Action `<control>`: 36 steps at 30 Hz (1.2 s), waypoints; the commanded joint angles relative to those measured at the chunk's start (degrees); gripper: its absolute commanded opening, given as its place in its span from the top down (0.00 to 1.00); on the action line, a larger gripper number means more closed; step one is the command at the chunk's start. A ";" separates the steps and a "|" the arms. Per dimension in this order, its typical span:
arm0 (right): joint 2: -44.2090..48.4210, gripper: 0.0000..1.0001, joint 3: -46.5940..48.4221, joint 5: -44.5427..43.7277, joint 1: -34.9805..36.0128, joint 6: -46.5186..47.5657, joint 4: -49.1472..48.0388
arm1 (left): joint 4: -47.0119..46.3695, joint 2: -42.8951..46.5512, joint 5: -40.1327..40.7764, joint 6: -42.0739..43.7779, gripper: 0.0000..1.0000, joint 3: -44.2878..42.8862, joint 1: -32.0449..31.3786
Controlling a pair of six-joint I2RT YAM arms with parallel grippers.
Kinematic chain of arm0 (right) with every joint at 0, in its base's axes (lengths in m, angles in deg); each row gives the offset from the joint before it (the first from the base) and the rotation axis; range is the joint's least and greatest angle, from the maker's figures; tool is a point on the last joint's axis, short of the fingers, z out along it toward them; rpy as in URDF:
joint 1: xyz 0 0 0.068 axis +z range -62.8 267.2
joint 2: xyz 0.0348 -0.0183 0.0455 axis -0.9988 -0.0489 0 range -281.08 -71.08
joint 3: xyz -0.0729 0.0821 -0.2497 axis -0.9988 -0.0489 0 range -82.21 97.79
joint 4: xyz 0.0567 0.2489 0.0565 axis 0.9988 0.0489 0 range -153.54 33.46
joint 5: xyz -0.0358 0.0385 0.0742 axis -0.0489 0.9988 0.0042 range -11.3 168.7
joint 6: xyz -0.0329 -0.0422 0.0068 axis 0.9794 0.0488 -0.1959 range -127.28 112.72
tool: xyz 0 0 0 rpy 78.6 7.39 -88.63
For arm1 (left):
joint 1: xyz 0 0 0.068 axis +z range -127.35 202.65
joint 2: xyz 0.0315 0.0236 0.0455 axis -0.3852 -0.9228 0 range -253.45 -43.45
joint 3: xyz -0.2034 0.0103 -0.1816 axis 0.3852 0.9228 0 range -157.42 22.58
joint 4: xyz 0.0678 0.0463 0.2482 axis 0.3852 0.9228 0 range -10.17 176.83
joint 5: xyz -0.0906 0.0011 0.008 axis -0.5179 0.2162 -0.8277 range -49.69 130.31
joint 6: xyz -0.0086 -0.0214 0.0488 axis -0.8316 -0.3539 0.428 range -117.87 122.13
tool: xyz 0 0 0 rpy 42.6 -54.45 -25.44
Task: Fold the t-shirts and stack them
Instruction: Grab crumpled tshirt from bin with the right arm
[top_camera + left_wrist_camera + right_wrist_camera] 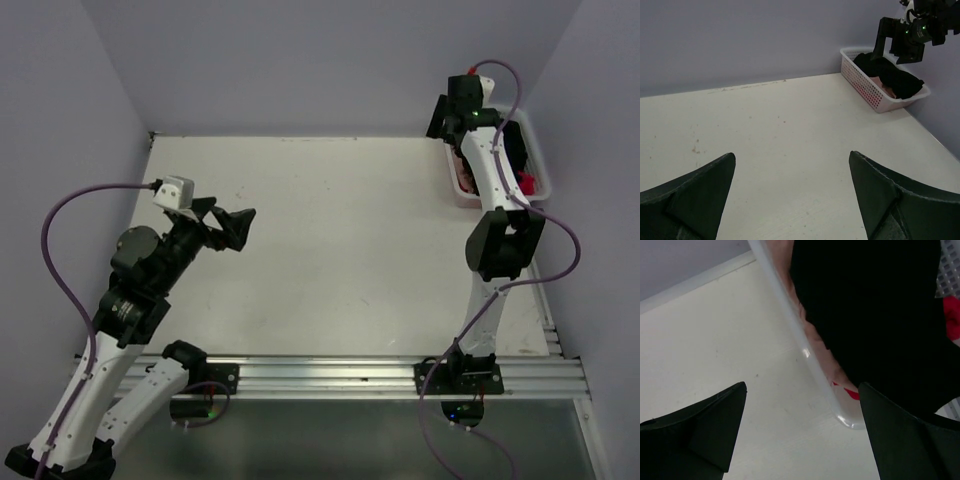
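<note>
Just beneath the right end effector (802, 390) (spread, empty) — black t-shirt (880, 315) in basket (867, 92).

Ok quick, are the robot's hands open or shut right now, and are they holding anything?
Left gripper: open, holding nothing.
Right gripper: open, holding nothing, over the basket rim.
</note>
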 commanded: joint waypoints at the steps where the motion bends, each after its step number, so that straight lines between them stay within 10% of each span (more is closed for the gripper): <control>1: -3.74 0.01 10.14 -5.03 -1.48 -2.06 7.20 | 2.02 3.80 1.88 0.35 0.00 1.88 -0.20; 17: -7.79 0.02 6.55 -11.72 -9.13 -13.40 10.19 | 4.93 8.64 3.82 0.70 0.00 4.96 -0.20; 27: -12.36 0.07 7.43 -1.28 -12.99 -9.10 8.26 | 6.16 10.40 4.70 0.08 0.00 4.96 -0.12; 31: -12.10 0.43 6.12 1.90 -13.70 -8.75 7.21 | 5.98 10.23 4.35 -0.45 0.00 4.70 -0.20; 33: -11.75 1.00 5.67 3.21 -13.96 -8.75 6.86 | 5.98 10.05 4.09 -0.62 0.00 4.52 -0.20; 36: -8.68 1.00 2.43 4.54 -14.05 -7.87 3.28 | 6.16 10.31 3.73 -0.80 0.00 4.43 -0.20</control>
